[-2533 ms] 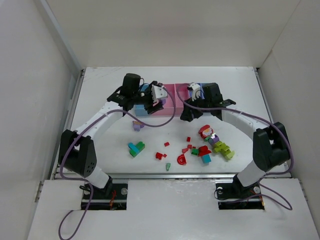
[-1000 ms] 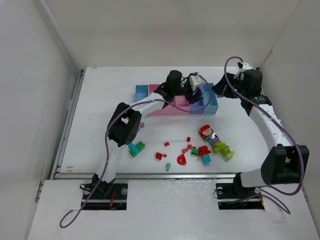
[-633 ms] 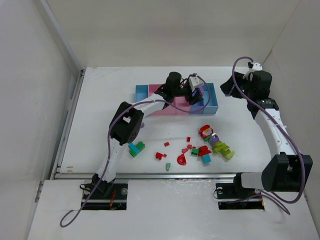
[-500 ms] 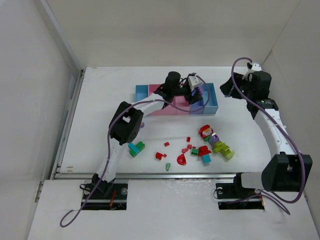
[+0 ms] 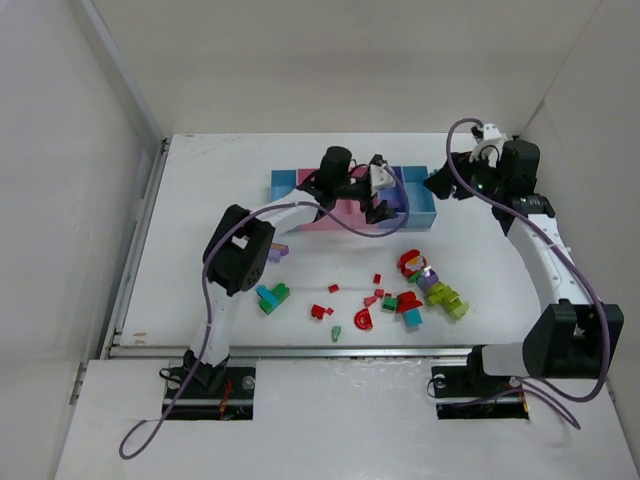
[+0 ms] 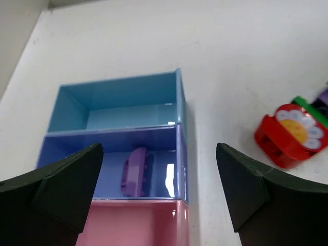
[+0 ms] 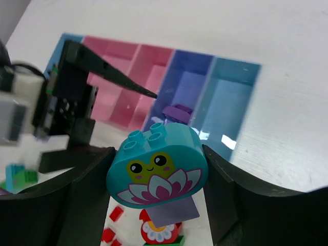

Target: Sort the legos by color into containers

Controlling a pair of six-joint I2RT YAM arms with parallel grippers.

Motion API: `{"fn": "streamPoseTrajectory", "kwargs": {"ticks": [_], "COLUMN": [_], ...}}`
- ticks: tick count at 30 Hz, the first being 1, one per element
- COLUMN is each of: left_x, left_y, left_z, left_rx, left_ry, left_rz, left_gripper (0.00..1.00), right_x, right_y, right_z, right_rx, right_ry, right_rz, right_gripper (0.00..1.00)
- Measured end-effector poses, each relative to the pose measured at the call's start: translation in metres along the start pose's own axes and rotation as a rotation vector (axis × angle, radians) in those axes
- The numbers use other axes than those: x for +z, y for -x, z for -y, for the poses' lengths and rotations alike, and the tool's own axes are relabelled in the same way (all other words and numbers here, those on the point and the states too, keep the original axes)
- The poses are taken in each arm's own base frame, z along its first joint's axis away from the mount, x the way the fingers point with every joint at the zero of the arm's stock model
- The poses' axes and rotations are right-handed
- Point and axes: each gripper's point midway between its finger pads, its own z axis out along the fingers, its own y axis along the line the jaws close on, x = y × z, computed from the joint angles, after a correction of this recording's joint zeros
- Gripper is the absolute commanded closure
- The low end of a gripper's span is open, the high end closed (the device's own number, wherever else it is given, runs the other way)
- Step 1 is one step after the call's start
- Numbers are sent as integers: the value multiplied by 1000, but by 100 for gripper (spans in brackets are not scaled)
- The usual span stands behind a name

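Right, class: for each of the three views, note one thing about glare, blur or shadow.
Top external view: even light, hardly any shadow on the table. Left wrist view: white glare on the purple-blue bin wall; the dark tool fingers look soft-edged. Right wrist view: the teal piece is sharp, the left arm at the frame's edge blurred.

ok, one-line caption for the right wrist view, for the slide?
Right gripper holds a teal frog-face brick near the row of bins; a purple piece lies in the purple-blue bin.
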Motion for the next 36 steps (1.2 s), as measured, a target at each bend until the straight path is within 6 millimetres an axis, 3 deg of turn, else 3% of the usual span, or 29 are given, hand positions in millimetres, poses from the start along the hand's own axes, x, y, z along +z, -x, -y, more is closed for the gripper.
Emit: {"fn": "streamPoseTrajectory", "kwargs": {"ticks": [5, 7, 11, 17, 27, 32, 36], "left_x": [-37, -56, -83, -94, -92, -89, -90], "left_y": [60, 84, 119, 111, 80, 78, 77], "left_z": [9, 11, 26, 42, 67, 63, 65], "left_rx": [162, 259, 416, 491, 571, 657, 722], "left_ry": [-91, -104, -114, -155, -313, -297, -283], "left_rz": [58, 68, 89, 66, -11, -7, 2], "left_gripper": [9, 5, 0, 0, 0, 17, 21], "right_x": [9, 14, 28, 38, 28, 26, 23], "right_y": [-18, -29, -52, -69, -64, -64, -68], "right_z": [-45, -69, -107, -122, -149, -151, -155], "right_rx": [-137, -169, -172, -146, -149, -145, -128], "right_ry": [255, 368, 561, 669, 787, 800, 817], "right_rz": [-60, -90, -176, -249, -244, -248, -266], "right_gripper": [77, 77, 77, 76, 76, 76, 76]}}
